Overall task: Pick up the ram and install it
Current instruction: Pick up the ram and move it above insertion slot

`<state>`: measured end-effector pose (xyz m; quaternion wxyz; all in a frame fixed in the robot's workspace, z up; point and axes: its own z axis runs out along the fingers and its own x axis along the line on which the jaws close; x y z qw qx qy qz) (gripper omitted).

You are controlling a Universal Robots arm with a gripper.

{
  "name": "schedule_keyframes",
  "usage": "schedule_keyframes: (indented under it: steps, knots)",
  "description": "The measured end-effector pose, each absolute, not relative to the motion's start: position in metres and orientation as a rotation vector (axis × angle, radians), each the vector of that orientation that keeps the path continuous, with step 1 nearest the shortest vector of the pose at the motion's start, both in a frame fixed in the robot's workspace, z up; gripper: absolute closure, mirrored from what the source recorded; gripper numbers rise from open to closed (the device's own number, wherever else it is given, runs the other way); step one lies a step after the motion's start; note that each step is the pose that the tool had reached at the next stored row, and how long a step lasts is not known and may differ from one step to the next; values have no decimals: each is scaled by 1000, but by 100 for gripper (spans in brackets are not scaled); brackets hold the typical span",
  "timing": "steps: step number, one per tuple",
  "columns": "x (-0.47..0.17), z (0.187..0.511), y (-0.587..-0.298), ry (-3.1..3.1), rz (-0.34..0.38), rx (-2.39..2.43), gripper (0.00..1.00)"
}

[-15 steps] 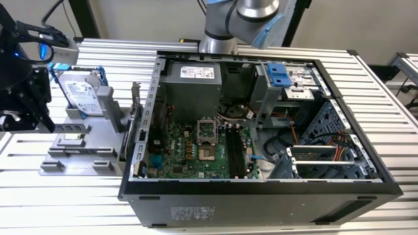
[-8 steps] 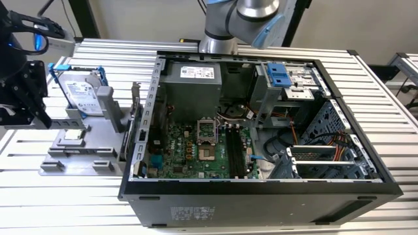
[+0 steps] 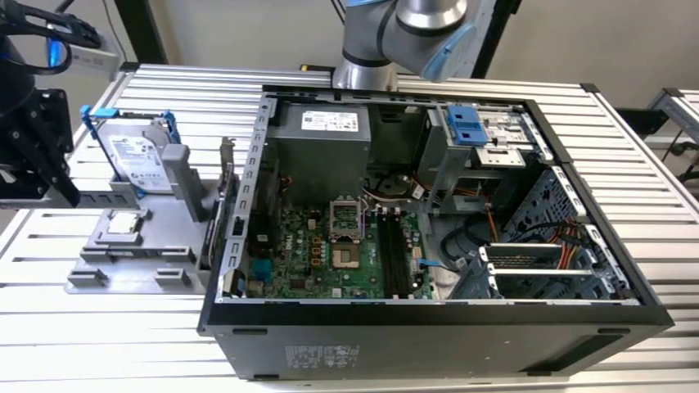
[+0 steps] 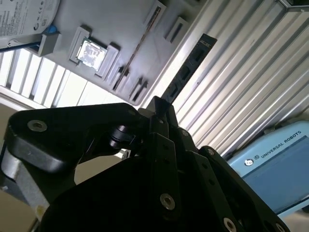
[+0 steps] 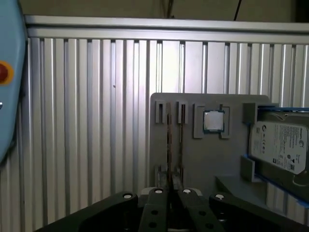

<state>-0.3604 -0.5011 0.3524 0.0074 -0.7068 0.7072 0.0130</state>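
**Asker:** Where is the ram, and what has hold of it?

**Describer:** The ram (image 4: 189, 66), a long, thin, dark circuit-board stick with small black chips, juts from the tips of the black metal gripper (image 4: 160, 110) in the second wrist view. The fingers are drawn almost together and pinch the stick, seemingly near its middle. In the first wrist view it shows edge-on, as a thin line running out from between the fingertips.

**Asker:** Is it out of its holder?

**Describer:** It appears so. Beyond it lies the flat grey plastic tray (image 5: 203, 159) on the ribbed aluminium table (image 5: 87, 121). The tray carries a small square silver processor (image 5: 212, 121) and a silver hard drive in a blue-trimmed frame (image 5: 280, 145). In the exterior view the gripper hangs near that tray at the exterior view's left, well apart from the open black computer case (image 3: 437, 332).

**Asker:** What does this stage need to go well?

**Describer:** I judge this to be the carry toward the case. With the hold near the middle only, a steady pinch and smooth travel would keep the stick from pivoting. It should pass clear of the case's metal rim. Its long edge should be kept parallel with the long black memory slots (image 3: 390, 246) on the green motherboard (image 3: 311, 246), so that it meets a slot squarely and not at a slant.
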Motion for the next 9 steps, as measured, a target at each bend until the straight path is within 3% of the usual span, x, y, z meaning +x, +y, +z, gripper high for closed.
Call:
schedule_keyframes:
  steps: [9]
  knots:
    - [-360,367,-501,2211,41,-2210,100]
